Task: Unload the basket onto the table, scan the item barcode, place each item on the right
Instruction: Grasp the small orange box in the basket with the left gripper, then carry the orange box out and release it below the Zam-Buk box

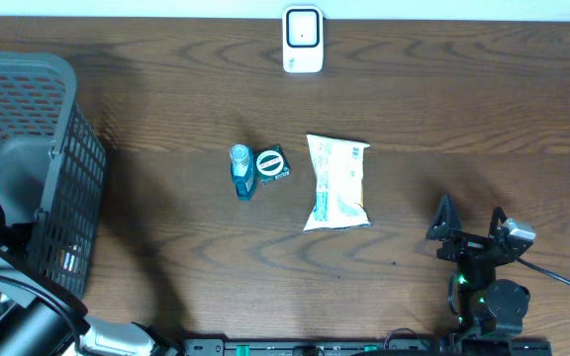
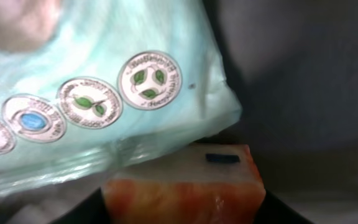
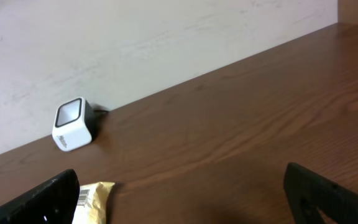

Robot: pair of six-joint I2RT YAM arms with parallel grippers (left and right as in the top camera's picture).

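In the left wrist view an orange and white block-shaped item (image 2: 185,186) with a small blue mark on top fills the gap between my left gripper's (image 2: 184,210) dark fingers, which press on both its sides. A pale green plastic packet (image 2: 104,93) with round leaf logos lies right behind it. The white barcode scanner (image 1: 303,40) stands at the table's far edge and shows as the scanner (image 3: 72,124) in the right wrist view. My right gripper (image 1: 471,225) hovers open and empty over the table at the front right, its fingers wide apart around the gripper's middle (image 3: 179,186).
A grey mesh basket (image 1: 57,129) stands at the left, with my left arm reaching in from the front. At mid-table lie a blue bottle (image 1: 242,170), a small green box (image 1: 272,163) and a yellow-white packet (image 1: 336,183), whose barcode end (image 3: 95,202) shows beside my right gripper's left finger.
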